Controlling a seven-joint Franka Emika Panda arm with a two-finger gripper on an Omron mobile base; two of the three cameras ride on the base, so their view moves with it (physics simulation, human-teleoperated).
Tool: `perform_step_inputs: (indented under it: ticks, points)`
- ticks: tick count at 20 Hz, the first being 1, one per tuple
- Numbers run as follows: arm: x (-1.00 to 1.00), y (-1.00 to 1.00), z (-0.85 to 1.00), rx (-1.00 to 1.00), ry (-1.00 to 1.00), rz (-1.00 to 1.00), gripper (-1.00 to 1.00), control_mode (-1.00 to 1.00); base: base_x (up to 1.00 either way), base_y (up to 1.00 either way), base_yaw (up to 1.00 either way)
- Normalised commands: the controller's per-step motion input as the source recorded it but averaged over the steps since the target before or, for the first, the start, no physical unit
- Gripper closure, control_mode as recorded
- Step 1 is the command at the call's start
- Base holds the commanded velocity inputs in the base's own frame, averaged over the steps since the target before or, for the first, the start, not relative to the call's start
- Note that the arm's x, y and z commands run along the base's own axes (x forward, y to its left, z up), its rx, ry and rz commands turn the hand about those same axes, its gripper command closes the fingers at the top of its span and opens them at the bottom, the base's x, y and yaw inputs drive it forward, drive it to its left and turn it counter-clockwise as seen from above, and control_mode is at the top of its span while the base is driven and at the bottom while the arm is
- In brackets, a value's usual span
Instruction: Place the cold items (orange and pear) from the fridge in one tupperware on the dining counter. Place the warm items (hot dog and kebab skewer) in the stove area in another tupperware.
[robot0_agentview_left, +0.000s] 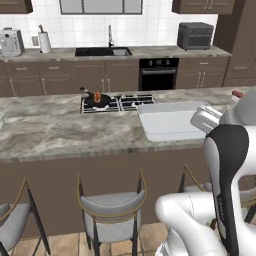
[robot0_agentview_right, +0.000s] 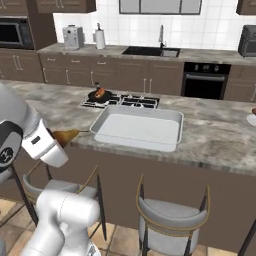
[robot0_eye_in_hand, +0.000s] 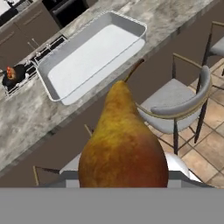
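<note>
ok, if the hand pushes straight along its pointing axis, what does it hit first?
The hand, shut on the pear, aims past the stem toward the counter's front edge below the white tupperware. Probably the edge or a stool first; depth is unclear.

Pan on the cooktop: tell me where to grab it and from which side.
Grip the pan by its thin dark handle, which sticks out toward the upper left in the left base view, away from the white tupperware. Come down from above with the fingers across the handle; the bowl is wide and holds an orange-red item, so the handle looks the easier hold.
</note>
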Motion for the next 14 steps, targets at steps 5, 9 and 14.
perform_step_inputs:
  ticks: [5,9,14]
  points:
    - [0.2,-0.07,0.01,0.1,0.01,0.01,1.0,-1.0,0.78,-0.26,0.01]
    - [1.0,-0.27,0.0,0.41,0.32,0.16,1.0,-1.0,0.0,0.0,0.0]
    - [0.87,-0.03,-0.02,0.08,0.33,0.01,1.0,-1.0,0.0,0.0,0.0]
